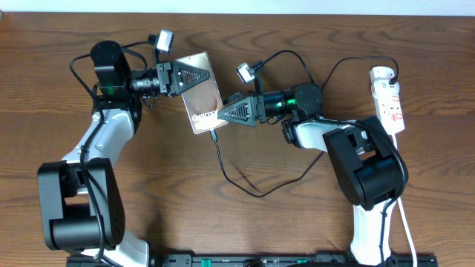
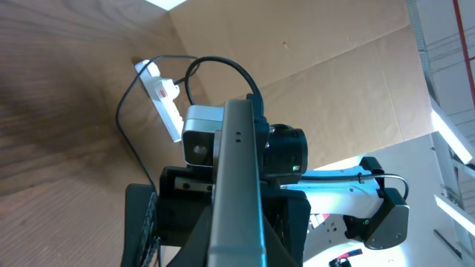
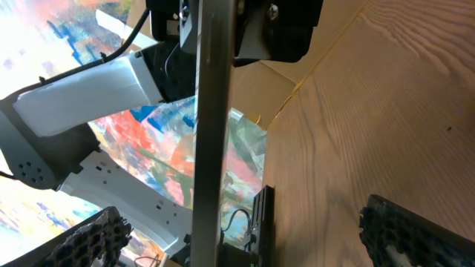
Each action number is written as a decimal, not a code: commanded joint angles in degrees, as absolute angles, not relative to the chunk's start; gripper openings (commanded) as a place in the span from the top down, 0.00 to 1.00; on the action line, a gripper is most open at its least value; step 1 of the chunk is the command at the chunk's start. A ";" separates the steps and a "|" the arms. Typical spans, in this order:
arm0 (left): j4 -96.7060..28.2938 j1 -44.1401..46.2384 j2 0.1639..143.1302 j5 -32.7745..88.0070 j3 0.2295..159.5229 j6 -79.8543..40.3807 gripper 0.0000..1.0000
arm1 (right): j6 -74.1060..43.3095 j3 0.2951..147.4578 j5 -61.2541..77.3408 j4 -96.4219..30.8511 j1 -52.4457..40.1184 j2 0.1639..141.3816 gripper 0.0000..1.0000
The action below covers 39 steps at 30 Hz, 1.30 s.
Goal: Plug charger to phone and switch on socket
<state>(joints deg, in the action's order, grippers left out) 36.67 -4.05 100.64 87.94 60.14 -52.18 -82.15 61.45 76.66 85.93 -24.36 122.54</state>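
The phone (image 1: 199, 93) is tilted up off the wooden table, with my left gripper (image 1: 184, 76) shut on its far end. In the left wrist view it shows edge-on (image 2: 237, 163) between the fingers (image 2: 237, 248). My right gripper (image 1: 236, 110) is at the phone's right side. Its fingers (image 3: 245, 237) are wide open, and the phone's edge (image 3: 209, 111) stands between them untouched. The charger's black cable (image 1: 230, 174) meets the phone's near short edge and loops over the table towards the right. The white socket strip (image 1: 390, 100) lies at the far right and also shows in the left wrist view (image 2: 165, 100).
The white cord (image 1: 408, 222) runs from the strip down the right side past the right arm's base (image 1: 367, 178). The left arm's base (image 1: 74, 204) stands at the lower left. The table's far edge (image 1: 297, 13) meets a pale wall.
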 commanded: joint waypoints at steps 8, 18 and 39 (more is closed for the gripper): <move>20.58 -10.33 100.42 73.17 59.94 -46.83 0.93 | -82.52 62.26 79.42 86.15 -24.40 122.63 0.01; -14.46 -11.33 100.42 53.93 59.94 -21.78 0.93 | -82.48 62.26 79.70 86.17 -24.40 122.63 0.01; -30.87 -11.18 101.12 32.27 59.29 -12.88 0.92 | -82.21 62.26 80.12 86.17 -24.43 122.63 0.01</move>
